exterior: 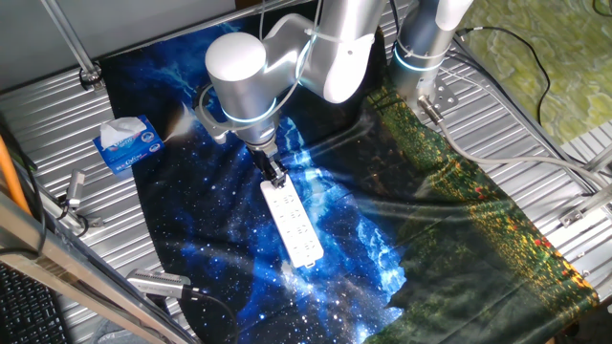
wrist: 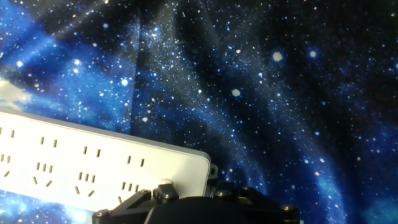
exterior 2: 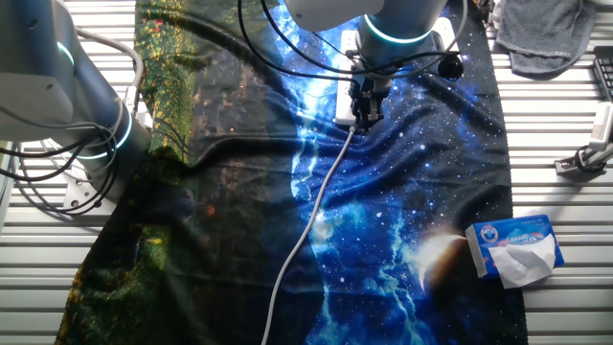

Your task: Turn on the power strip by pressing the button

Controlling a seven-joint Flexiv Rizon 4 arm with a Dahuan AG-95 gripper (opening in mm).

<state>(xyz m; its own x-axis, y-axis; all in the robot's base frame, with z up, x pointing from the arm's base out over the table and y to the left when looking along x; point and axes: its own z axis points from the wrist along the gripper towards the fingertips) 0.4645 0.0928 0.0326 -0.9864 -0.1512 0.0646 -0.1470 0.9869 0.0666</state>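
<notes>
Tool (exterior: 275,177) pointing steeply down from the silver arm (exterior: 287,62), its black tip at the corded end of the power strip (exterior: 293,225); whether its fingers are parted or together cannot be told in any view. White and lined with socket holes, the power strip lies flat on the starry blue cloth (exterior: 210,239) covering the surface, its length running away from the tool and its thin white cord (exterior 2: 305,230) trailing the opposite way. Its button is hidden beneath the tool. Off the cloth's edge, well apart from the power strip, sits a blue-and-white tissue box (exterior: 126,143); its printing is too small to read.
</notes>
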